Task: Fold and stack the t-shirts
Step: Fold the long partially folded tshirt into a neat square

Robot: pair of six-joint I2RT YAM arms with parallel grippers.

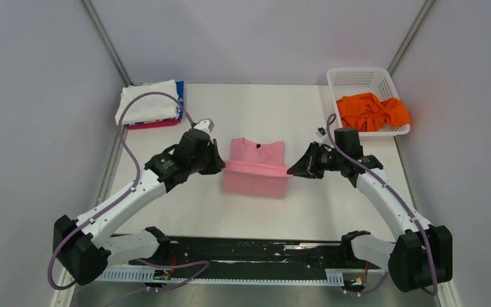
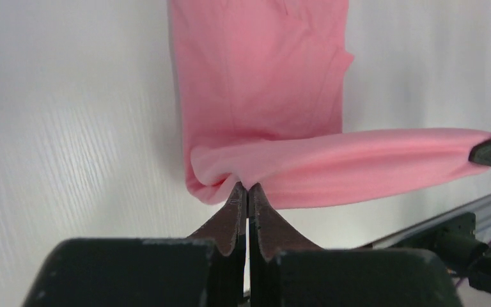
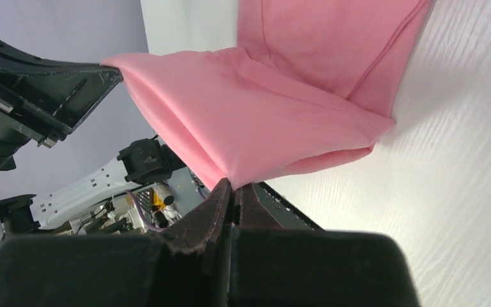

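Clamped tight just ahead of its wrist camera, the left pincer [image 2: 247,192] grips one end of a raised fold of the pink shirt [image 1: 256,176]. The right pincer [image 3: 233,185] is clenched on the other end. The cloth between them is stretched taut, well above the rest of the shirt. That rest lies flat on the desk [image 1: 256,217], collar end on the far side. The sleeves look already tucked in, since the body shows as a narrow rectangle.

A stack [image 1: 148,105] sits well apart from the pink shirt, to its far left. It has white on top, with blue and magenta edges showing beneath. These look folded and finished.

A basket [image 1: 358,77] stands to the pink shirt's far right and holds the orange shirt [image 1: 371,112], crumpled and unfolded.

By my reading, the task is past halfway. Three shirts seem done, and the pink one is in the middle of a crosswise fold. That fold has yet to be laid down and perhaps smoothed, and the shirt then has to be carried to the stack. The orange shirt has not been started: it has to be taken out, spread, folded and stacked.
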